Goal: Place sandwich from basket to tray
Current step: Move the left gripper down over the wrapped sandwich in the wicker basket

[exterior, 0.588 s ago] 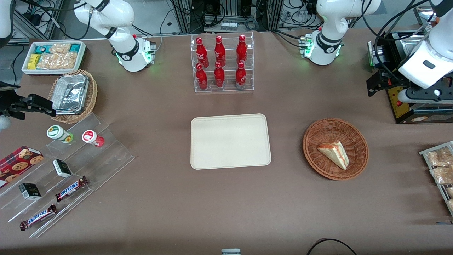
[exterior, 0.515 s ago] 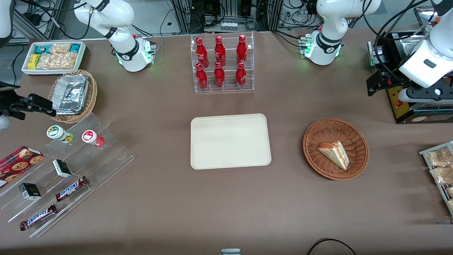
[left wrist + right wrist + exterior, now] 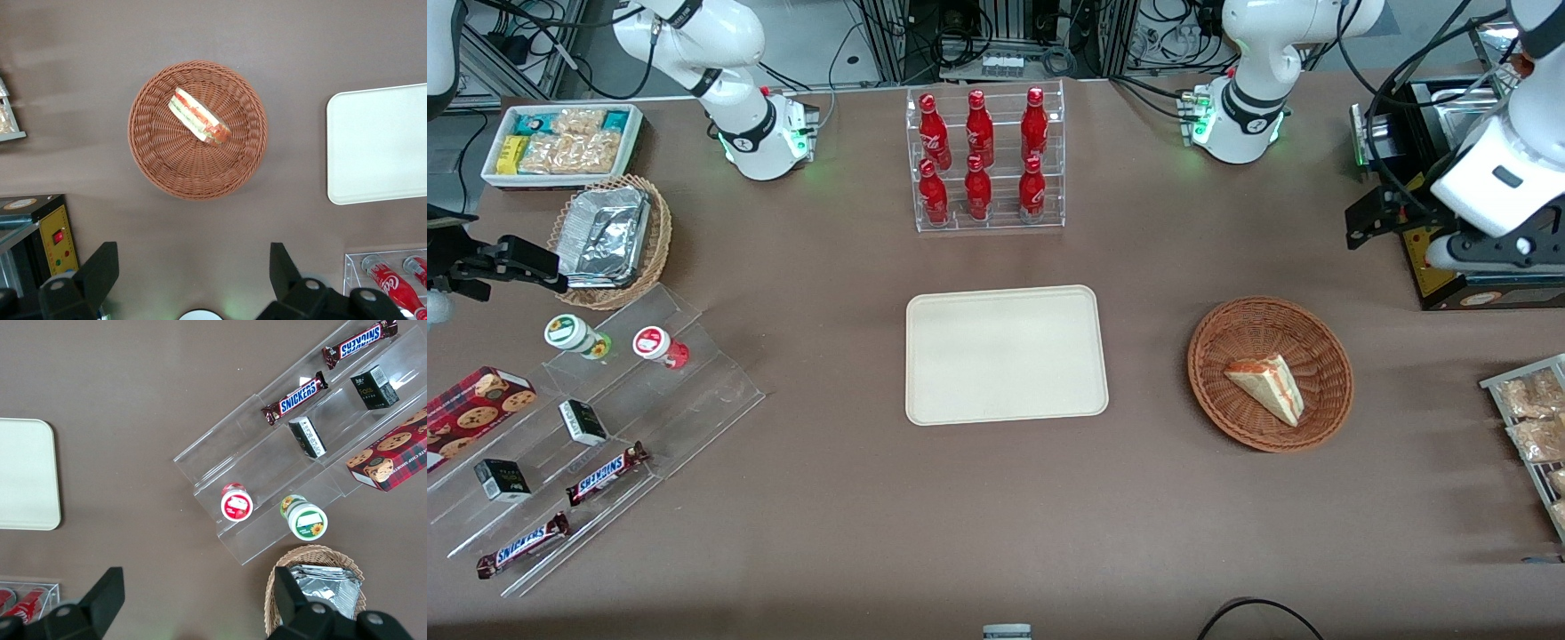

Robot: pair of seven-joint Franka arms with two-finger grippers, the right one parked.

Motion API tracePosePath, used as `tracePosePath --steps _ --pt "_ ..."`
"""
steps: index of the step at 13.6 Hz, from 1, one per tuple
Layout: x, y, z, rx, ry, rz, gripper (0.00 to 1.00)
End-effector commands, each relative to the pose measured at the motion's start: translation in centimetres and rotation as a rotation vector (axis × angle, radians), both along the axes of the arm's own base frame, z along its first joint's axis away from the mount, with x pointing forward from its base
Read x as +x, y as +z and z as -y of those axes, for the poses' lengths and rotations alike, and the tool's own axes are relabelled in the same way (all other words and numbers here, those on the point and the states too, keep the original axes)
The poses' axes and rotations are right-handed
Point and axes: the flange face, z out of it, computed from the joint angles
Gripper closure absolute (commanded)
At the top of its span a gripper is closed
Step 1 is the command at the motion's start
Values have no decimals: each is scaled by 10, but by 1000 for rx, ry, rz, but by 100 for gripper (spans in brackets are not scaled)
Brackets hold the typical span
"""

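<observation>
Red bottles standing upright in clear rack, six showing. White bin of snack packets sitting toward parked arm's end of bench. Pale wicker basket holding foil containers. Two Snickers bars lying on clear stepped display; cookie box resting beside it.

1. Brown matte table top fills nearly all of the front view, lit evenly with soft shadows.
2. Past its edge farthest from the front camera: metal rack framing and tangled black cables over a pale grey floor.
3. Black cable loop at the table's nearest edge.
4. No walls or windows visible.
</observation>
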Motion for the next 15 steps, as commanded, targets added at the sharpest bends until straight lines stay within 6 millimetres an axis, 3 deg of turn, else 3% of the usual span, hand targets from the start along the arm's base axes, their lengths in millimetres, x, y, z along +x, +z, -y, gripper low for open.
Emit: tracePosePath --steps 1,4,15 --pt "4 -37 1 -2 12 9 0" --pt "3 -76 0 -1 39 35 0" --pt "-9 -229 -3 -21 385 159 0"
